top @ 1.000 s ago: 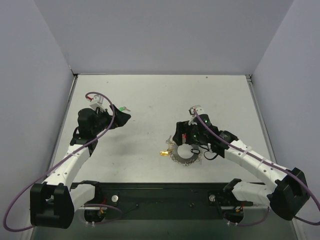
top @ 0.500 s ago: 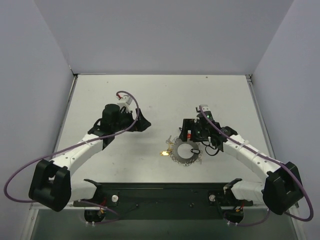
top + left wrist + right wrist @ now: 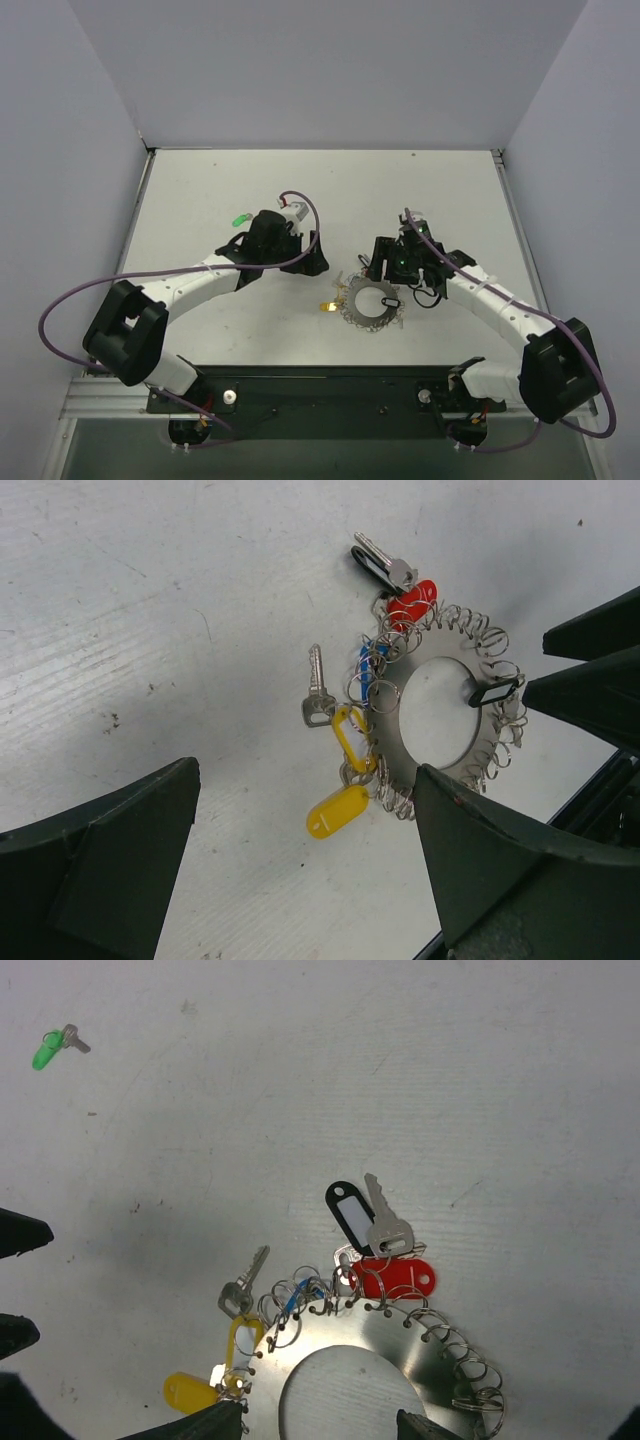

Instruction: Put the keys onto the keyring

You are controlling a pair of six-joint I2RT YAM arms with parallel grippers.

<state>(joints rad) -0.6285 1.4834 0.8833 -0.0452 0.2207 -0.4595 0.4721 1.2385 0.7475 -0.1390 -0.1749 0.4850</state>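
A pale grey table [image 3: 450, 190] is seen from above, with two robot arms reaching in from its near edge toward the middle. The keyring [image 3: 365, 318], a silvery metal ring with a looped, coil-like rim and a wide round hole, lies flat on the table in front of the right arm, a little right of centre. In the left wrist view, several keys and tags cluster on the keyring's [image 3: 395, 752] left rim: a yellow tag [image 3: 338, 812], a plain silver key [image 3: 316, 685], a blue tag [image 3: 368, 670], a red tag [image 3: 412, 602] and a black tag [image 3: 370, 565] with a second silver key beside it. A green-headed key [image 3: 240, 219] lies alone on the table, well apart from the ring, to the far left behind the left arm. The left gripper [image 3: 315, 258] hangs just left of the ring with its fingers [image 3: 100, 865] spread wide and nothing between them. The right gripper [image 3: 375, 268] sits at the ring's far edge. In its own view, its fingers [image 3: 205, 1425] stand moderately apart above the ring's plate [image 3: 400, 1345] and hole. Whether they touch the metal cannot be told.
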